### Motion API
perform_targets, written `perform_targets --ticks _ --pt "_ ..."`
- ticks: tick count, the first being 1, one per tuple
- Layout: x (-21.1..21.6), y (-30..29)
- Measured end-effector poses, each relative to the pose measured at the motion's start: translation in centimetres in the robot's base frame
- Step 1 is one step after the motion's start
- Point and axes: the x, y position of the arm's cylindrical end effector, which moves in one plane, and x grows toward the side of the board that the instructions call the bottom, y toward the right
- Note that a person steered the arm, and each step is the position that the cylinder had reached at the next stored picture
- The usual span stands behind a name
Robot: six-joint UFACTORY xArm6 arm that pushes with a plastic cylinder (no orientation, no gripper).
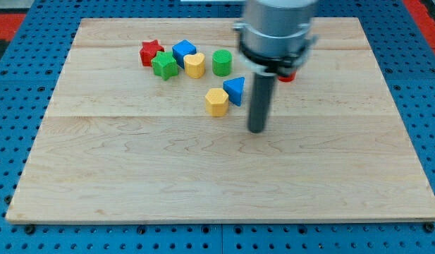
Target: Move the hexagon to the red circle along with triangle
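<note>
The yellow hexagon lies near the board's middle top, touching the blue triangle on its upper right. The red circle is mostly hidden behind the arm; only a sliver shows at the arm's right. My tip is moving low over the board below and right of the hexagon and triangle, a short gap away from both.
A cluster sits at the view's upper left: red star, green star, blue cube, yellow heart, green cylinder. The wooden board lies on a blue pegboard.
</note>
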Motion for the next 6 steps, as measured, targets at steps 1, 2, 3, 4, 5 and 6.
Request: perform_targets --ticks 1,2,3,4,5,6 --pt "-1.3 -4.3" --pt "-3.4 -3.7" --pt "-6.0 -2.8" --pt "-11.1 1.6" --pt "-12.5 3.0" --pt "-13.3 2.8"
